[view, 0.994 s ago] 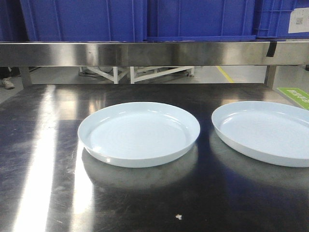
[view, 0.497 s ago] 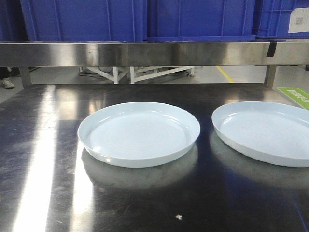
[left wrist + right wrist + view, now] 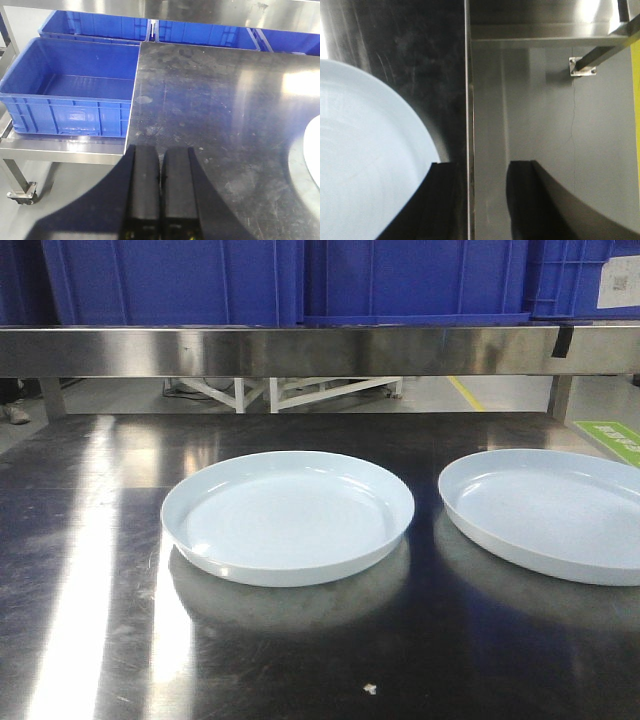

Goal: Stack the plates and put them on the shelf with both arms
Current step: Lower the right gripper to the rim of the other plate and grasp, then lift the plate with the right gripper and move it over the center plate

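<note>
Since neither arm shows up in the front view, I'd say this is the very start of the job and nothing's stacked yet. Two glossy, pale bluish-white round plates sit flat on the dark scuffed stainless steel table, side by side with a clear gap between them. The left-hand plate is about mid-table and the right-hand plate runs off the frame edge.

The left gripper has its black fingers pressed together with nothing between them. It hangs near the table's left edge, beside a blue plastic crate on a lower side ledge, and only a sliver of a plate shows at the far right of its view. The right gripper is spread wide and empty. It straddles the table's right edge, with a plate just beside its inner finger.

My read is that the step in hand is the approach for the first pick. The right claw looks best placed: it needs to slide inward and pinch that low upturned rim. The left one has to open up first and travel over. Those rims are shallow and slick, so I'd want a firm, square bite. After that the stack goes up to the stainless steel shelf holding the blue plastic bins, though I can't tell how much room is up there.
</note>
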`<state>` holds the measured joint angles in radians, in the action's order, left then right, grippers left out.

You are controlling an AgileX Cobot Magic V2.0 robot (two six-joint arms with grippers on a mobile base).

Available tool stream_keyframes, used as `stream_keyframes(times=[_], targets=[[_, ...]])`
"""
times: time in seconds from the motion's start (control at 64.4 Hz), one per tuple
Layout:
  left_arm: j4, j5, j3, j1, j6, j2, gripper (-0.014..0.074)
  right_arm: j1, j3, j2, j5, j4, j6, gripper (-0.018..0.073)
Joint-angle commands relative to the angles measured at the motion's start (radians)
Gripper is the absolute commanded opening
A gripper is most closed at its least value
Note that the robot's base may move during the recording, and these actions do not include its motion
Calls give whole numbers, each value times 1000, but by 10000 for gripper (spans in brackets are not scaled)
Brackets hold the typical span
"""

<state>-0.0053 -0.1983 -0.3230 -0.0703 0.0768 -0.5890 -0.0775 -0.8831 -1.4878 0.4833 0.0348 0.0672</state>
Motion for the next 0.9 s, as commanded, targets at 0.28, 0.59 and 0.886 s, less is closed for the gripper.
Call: stream_keyframes(times=[0.28,0.59,0.886], targets=[[-7,87,-27,-6,4,0,85,0,-36,12,-27,-35,-6,359],[-7,87,-27,-6,4,0,85,43,-36,12,-27,-35,-6,359],[-7,87,-27,-6,4,0,85,42,-36,-14,-18,-35,-6,359]])
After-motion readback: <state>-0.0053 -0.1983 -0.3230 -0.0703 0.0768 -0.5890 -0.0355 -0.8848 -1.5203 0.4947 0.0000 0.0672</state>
